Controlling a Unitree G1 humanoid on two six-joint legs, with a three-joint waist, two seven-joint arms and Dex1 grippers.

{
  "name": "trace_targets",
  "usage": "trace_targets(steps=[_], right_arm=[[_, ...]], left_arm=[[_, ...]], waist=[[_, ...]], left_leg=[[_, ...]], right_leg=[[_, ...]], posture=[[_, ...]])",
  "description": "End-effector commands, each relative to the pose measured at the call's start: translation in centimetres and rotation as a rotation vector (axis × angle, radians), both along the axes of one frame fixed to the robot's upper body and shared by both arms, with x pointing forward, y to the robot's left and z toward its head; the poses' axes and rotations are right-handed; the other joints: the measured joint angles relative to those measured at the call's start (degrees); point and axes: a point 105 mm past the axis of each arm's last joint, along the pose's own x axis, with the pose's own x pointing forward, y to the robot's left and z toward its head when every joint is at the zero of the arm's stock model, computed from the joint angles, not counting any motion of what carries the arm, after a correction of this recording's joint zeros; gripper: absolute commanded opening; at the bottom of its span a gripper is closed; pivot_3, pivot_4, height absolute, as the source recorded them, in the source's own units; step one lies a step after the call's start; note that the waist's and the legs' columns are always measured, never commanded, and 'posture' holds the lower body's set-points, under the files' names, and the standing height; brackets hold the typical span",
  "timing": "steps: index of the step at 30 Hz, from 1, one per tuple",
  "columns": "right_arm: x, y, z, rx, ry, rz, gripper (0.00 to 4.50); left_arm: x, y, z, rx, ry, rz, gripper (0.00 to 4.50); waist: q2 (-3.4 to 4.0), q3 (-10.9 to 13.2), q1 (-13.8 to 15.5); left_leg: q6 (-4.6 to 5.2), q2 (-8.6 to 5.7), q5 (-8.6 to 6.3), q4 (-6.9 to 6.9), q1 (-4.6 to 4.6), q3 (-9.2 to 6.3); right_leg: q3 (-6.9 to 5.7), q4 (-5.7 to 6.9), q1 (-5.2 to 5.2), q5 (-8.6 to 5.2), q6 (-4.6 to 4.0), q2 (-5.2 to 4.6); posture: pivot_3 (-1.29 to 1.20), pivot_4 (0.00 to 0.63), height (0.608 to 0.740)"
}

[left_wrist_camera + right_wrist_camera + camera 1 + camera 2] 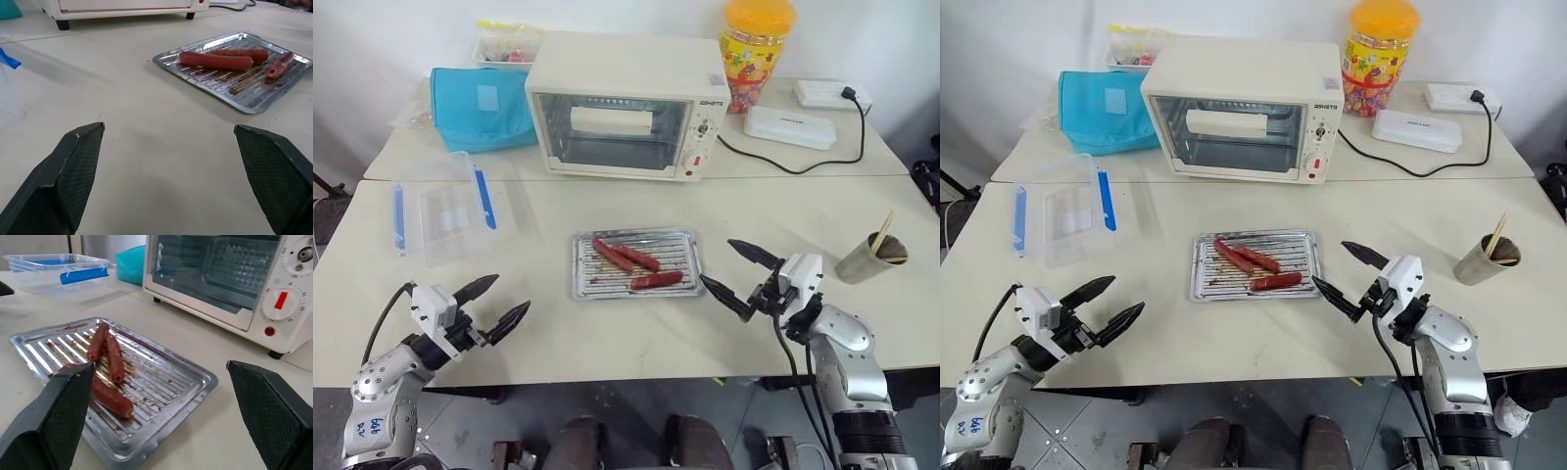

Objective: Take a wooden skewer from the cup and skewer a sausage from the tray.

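- Left gripper (492, 304) hovers low with both black fingers spread wide, empty, pointing inward.
- Right gripper (736, 274) likewise gapes wide and empty, seemingly tilted slightly upward, angled toward the left.

Makeshift test kitchen in a plain room, two beige tables (607, 343) against a bare white wall, cream countertop toaster oven (625, 106), white power strip (830, 94), greasy silver baking tray (680, 279) of sausages

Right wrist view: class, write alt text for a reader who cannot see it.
Three sausages lie on a greasy silver tray on a pale table, seen between two open black fingers. A white toaster oven stands behind.
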Motion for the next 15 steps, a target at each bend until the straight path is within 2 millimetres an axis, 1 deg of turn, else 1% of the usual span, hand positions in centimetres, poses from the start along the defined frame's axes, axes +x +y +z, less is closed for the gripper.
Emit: trace_targets(steps=[1, 3, 5, 7, 9, 11, 13, 15], right_arm=[[-0.1, -1.0, 1.7, -0.013, -0.055, -0.004, 4.46], [-0.5, -1.0, 2.4, -0.041, -0.070, 0.033, 4.46], [-1.2, -0.9, 2.6, -0.075, -0.057, 0.085, 4.46], [-2.6, -0.7, 2.6, -0.115, -0.025, 0.153, 4.46], [-4.7, -0.3, 1.7, -0.178, 0.022, 0.237, 4.46], [-6.1, -0.2, 0.7, -0.201, 0.075, 0.283, 4.46], [-6.8, -0.2, -0.1, -0.210, 0.108, 0.304, 4.46], [-7.2, -0.2, -0.7, -0.225, 0.121, 0.315, 4.46]], left_arm=[[-0.5, 0.2, 0.9, 0.057, -0.043, -0.043, 4.50], [-0.8, 0.2, 1.4, 0.088, -0.039, -0.081, 4.50], [-1.6, 0.1, 1.9, 0.113, -0.039, -0.130, 4.50], [-2.9, 0.0, 2.2, 0.151, -0.009, -0.179, 4.50], [-3.9, -0.2, 2.1, 0.188, 0.016, -0.209, 4.50], [-4.1, -0.5, 1.8, 0.215, 0.027, -0.205, 4.50], [-4.0, -1.1, 1.6, 0.227, 0.021, -0.193, 4.50], [-3.5, -1.3, 1.5, 0.256, -0.002, -0.149, 4.50]], waist=[[0.00, 0.0, 0.0], [0.00, 0.0, 0.0], [0.02, 0.0, 0.0], [0.03, 0.0, 0.0], [0.03, 0.0, 0.1], [0.05, 0.0, 0.5], [0.05, 0.0, 0.6], [0.07, 0.0, 0.6]], left_leg=[[0.00, 0.00, 0.00, 0.00, -0.01, 0.01], [0.00, 0.00, 0.00, 0.00, -0.02, 0.02], [0.00, 0.01, 0.00, 0.00, -0.05, 0.03], [0.00, 0.02, 0.00, -0.03, -0.06, 0.06], [-0.05, 0.07, -0.03, -0.07, -0.07, 0.04], [-0.04, 0.07, -0.03, -0.11, -0.08, 0.02], [-0.04, 0.07, -0.03, -0.07, -0.06, 0.02], [-0.01, 0.07, -0.01, -0.04, -0.06, 0.18]], right_leg=[[0.01, 0.00, -0.01, 0.00, 0.00, 0.00], [0.01, 0.01, -0.02, 0.00, 0.00, 0.00], [0.01, 0.00, -0.06, 0.00, 0.00, 0.00], [0.02, 0.00, -0.09, 0.00, 0.00, 0.00], [0.02, -0.03, -0.10, 0.00, 0.00, 0.02], [0.02, -0.06, -0.09, 0.00, 0.00, 0.02], [0.02, -0.27, 0.04, 0.00, 0.00, 0.04], [0.04, -0.59, 0.18, 0.00, 0.00, 0.04]], posture=[[0.00, 0.150, 0.740], [0.00, 0.150, 0.740], [0.00, 0.150, 0.740], [0.00, 0.150, 0.740], [0.00, 0.150, 0.740], [0.00, 0.150, 0.740], [0.00, 0.150, 0.740], [0.00, 0.150, 0.740]])
